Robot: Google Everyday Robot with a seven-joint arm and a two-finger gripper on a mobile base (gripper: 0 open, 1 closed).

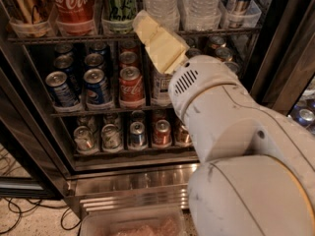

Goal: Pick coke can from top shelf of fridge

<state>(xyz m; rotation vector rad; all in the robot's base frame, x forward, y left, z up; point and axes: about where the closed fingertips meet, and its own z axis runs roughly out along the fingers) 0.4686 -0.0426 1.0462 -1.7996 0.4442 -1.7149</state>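
Since the coke can (74,6) stands by the front edge of the fridge's (133,181) top tabletop (216,32), toward its left end, and my pincer (142,21), clenched or released I cannot tell, hovers at mid-edge, I should slide left, then reach in level.

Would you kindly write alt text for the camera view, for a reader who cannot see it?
A white robot arm's cream claw is at the front rail of the fridge's top shelf, between a green can and water bottles, right of the red coke can. Lower racks hold more cans.
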